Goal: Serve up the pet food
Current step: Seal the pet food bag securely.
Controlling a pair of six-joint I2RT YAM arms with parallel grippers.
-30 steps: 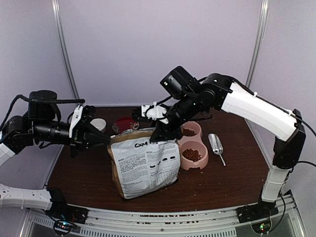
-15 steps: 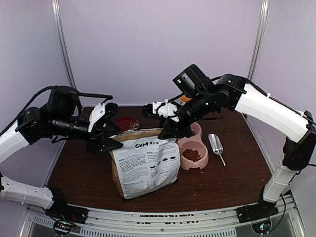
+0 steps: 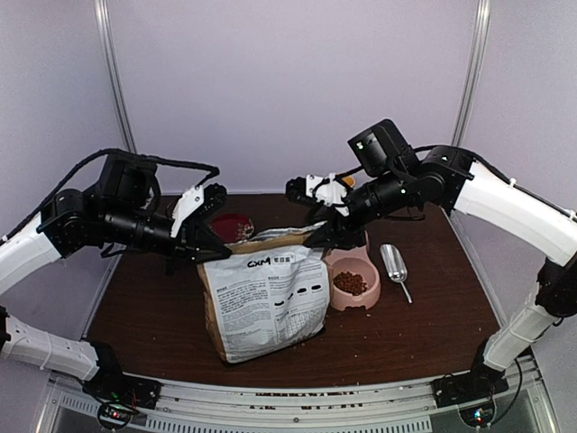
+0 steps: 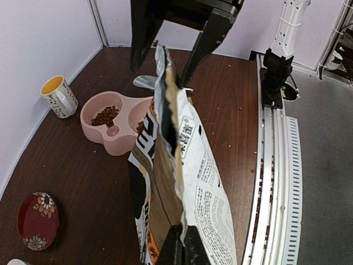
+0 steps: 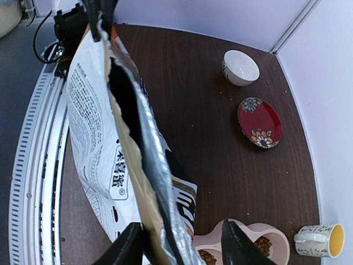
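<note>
Bag (image 3: 261,307): tan paper with black-and-white print. It stands upright near the centre of the desk (image 3: 406,334), printed face toward 6 o'clock. Its top edge is stretched between the two tools.
Bag mouth: the right wrist view shows a dark slit open along part of the top, with silver lining on the inner wall. The contents are hidden.
Left tool (image 4: 183,245): clenched on the bag's top edge at the 9 o'clock corner. In the left wrist view both fingers are pressed together over the paper.
Right tool (image 5: 182,226): released, with fingers partly open, one on each side of the top edge at the 3 o'clock corner. Cannot tell whether either finger touches the paper.
Kibble (image 3: 350,283): brown pellets lie in both wells of the pink feeder (image 3: 373,289).
Feeder: on the desk just beside the bag, at its 3 o'clock. In the top view the far well is largely hidden behind the right tool.
Scoop (image 3: 393,262): metal, lying flat at 3 o'clock of the feeder and apart from it, handle toward 5 o'clock.
Saucer (image 3: 230,225): red with a floral pattern, at 11 o'clock of the bag, just beyond the left tool.
Mug (image 4: 59,97): patterned, yellow inside, upright at 12 o'clock of the feeder, near the back wall.
White bowl (image 5: 241,67): near the saucer, at its 9 o'clock.
</note>
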